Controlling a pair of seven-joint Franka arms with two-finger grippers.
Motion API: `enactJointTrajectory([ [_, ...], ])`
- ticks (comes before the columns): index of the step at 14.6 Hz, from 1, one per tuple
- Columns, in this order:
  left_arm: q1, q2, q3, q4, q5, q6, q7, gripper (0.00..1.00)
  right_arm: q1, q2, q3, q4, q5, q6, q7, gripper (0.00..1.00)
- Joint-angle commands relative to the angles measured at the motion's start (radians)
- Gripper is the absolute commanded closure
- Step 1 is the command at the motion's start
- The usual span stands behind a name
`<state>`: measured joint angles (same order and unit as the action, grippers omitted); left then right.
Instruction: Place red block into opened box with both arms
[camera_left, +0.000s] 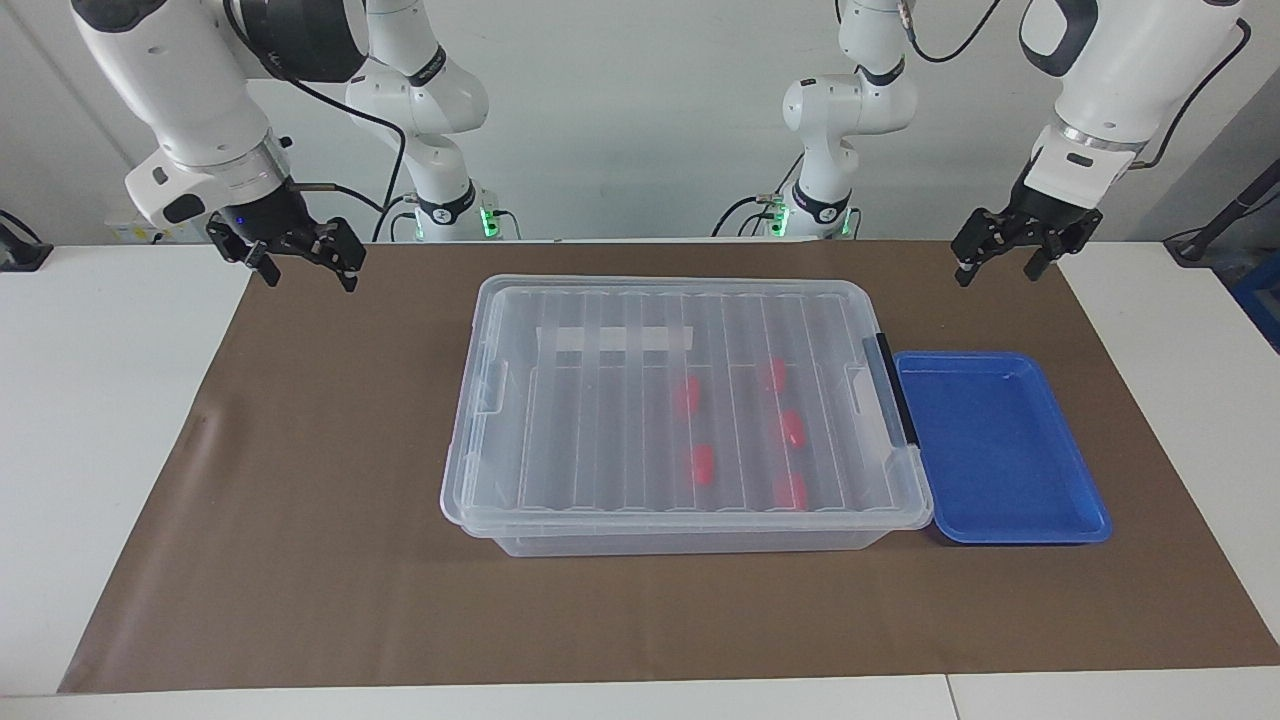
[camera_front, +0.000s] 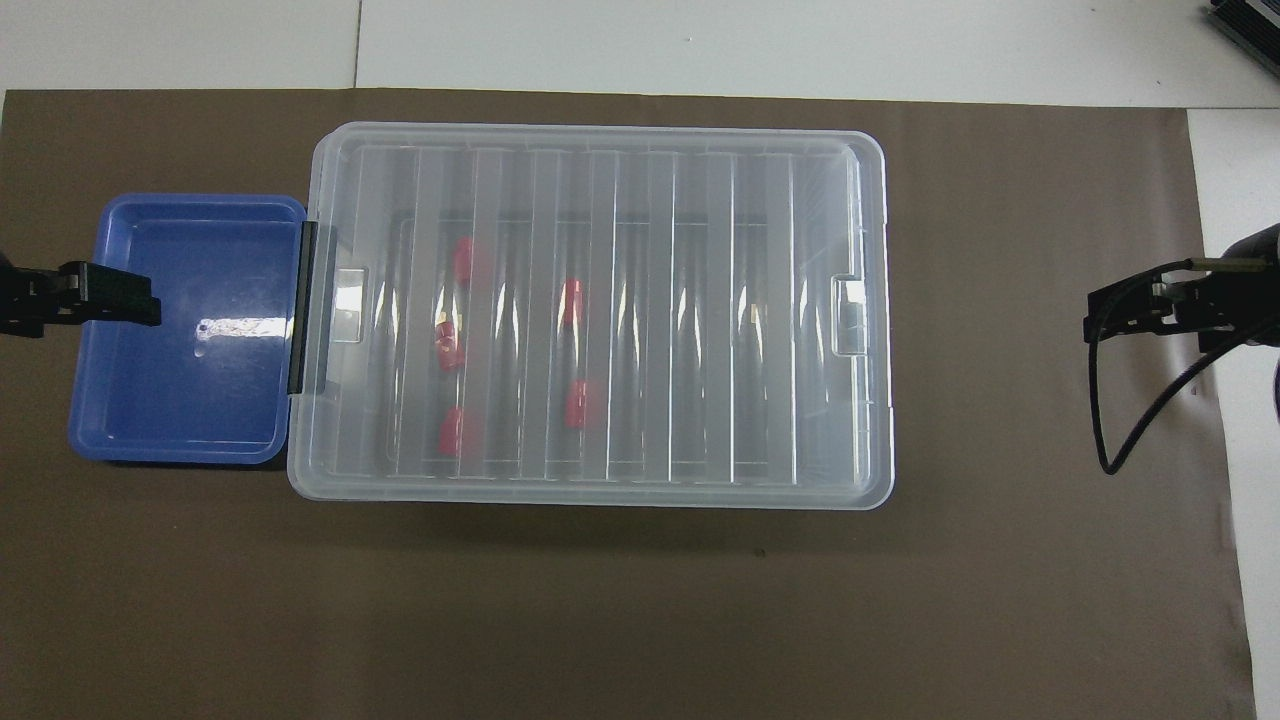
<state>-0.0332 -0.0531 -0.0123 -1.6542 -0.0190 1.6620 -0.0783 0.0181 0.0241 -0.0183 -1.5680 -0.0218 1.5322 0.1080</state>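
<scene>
Facing view: brown paper mat (camera_left: 330, 480) covering the white table (camera_left: 100, 420). On it, centred, one large clear plastic rectangular box (camera_left: 680, 405), ribbed clear lid on, black clip at the left arm's end. Touching that end, one shallow blue plastic tray (camera_left: 1000, 445). Two white jointed arms: left gripper (camera_left: 1000, 255), jaws apart, holding nothing, raised over the mat's edge at its own end; right gripper (camera_left: 305, 265), jaws apart, holding nothing, raised over the mat's edge at its end. Five small red plastic blocks (camera_left: 703, 464) lie inside the closed box, seen through the lid, grouped toward the tray end.
</scene>
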Motion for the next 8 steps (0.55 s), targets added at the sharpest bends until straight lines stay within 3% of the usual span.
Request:
enactJointTrajectory([
  [1, 0.000, -0.024, 0.005, -0.029, -0.016, 0.022, 0.005, 0.00, -0.013, 0.004, 0.011, 0.003, 0.009, -0.003, -0.010, 0.00],
  [8, -0.002, -0.024, 0.005, -0.029, -0.016, 0.022, 0.005, 0.00, -0.015, 0.002, 0.011, 0.003, 0.017, -0.003, -0.007, 0.00],
])
